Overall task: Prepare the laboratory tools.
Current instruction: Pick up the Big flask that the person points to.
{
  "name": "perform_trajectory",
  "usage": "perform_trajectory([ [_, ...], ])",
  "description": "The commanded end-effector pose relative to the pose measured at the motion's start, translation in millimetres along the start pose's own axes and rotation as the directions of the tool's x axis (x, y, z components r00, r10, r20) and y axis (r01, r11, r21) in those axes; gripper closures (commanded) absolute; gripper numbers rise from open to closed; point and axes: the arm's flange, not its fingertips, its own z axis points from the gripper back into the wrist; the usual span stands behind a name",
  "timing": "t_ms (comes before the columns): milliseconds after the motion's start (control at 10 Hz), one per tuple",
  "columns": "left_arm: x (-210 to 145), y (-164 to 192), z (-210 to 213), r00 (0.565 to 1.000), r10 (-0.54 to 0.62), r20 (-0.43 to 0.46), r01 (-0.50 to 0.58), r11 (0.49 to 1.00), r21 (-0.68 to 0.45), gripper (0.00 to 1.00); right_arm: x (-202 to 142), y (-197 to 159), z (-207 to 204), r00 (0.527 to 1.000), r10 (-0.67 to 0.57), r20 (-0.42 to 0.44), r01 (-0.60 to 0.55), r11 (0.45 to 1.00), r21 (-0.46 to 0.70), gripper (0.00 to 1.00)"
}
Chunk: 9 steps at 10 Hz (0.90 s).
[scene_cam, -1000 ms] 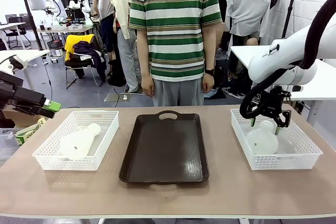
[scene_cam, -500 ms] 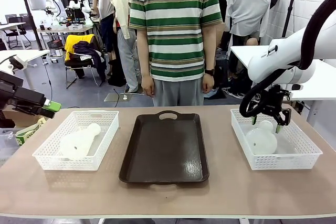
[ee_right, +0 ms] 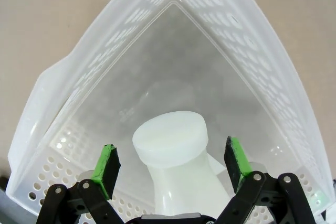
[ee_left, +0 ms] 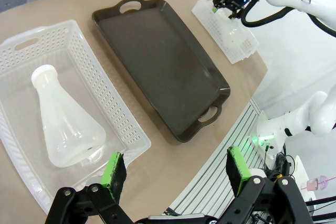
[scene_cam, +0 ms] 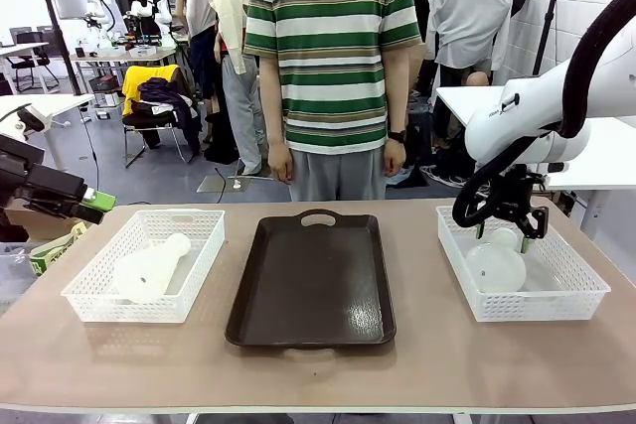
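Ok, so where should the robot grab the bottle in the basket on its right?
Probably the short neck, coming down from above. The flask lies on its side in the white basket, whose walls block a sideways reach. The neck is narrow and round; the base looks too wide. The right gripper hangs open, fingers either side of the neck.

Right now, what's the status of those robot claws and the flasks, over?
Right gripper open, straddling the neck of the right flask. Left gripper open, away from the left flask lying in its basket. Nothing blocking.
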Motion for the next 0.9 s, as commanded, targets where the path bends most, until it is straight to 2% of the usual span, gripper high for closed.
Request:
perform_trajectory([
  [0, -0.4, 2.1, 0.1, 1.000, -0.017, 0.018, 0.017, 1.000, -0.017, 0.00, 1.1, 6.5, -5.1, 1.000, -0.015, 0.023, 0.016, 1.000, -0.020, 0.00],
  [100, -0.4, 2.1, 0.1, 1.000, -0.017, 0.018, 0.017, 1.000, -0.017, 0.00, 1.0, 7.2, -6.9, 1.000, -0.008, 0.022, 0.009, 1.000, -0.025, 0.05],
  [300, -0.4, 2.1, 0.1, 1.000, -0.017, 0.018, 0.017, 1.000, -0.017, 0.00, 1.3, 7.1, -7.8, 1.000, -0.017, 0.000, 0.017, 0.999, -0.033, 0.31],
  [700, -0.4, 2.1, 0.1, 1.000, -0.017, 0.018, 0.017, 1.000, -0.017, 0.00, 1.5, 5.1, -8.4, 0.999, -0.023, -0.022, 0.022, 0.998, -0.057, 1.00],
  [800, -0.4, 2.1, 0.1, 1.000, -0.017, 0.018, 0.017, 1.000, -0.017, 0.00, 1.8, 3.8, -8.3, 0.999, -0.024, -0.024, 0.022, 0.998, -0.060, 1.00],
])
